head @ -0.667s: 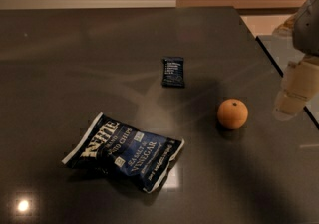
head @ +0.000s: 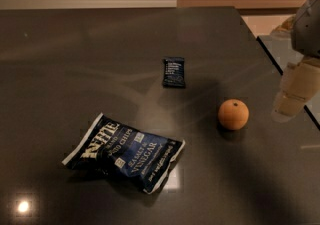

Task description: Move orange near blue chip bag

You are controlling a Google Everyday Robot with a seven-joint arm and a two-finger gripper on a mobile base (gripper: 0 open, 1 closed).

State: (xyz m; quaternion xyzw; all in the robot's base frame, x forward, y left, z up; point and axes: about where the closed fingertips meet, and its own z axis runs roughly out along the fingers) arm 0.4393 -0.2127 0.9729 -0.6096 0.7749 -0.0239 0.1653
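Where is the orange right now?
The orange sits on the dark table, right of centre in the camera view, between the chip bag to its lower left and the claw at the right edge, touching neither.

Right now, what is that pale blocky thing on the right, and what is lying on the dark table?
That pale thing is the gripper, the hand on a robot's one arm. It hangs at the right edge, beside the orange but not touching it. One camera looks down on the table; where it is mounted I cannot tell. Three things lie there: the orange, a crinkled blue chip bag at the front left, and a small dark snack wrapper farther back. The orange is not held; it rests on the table.
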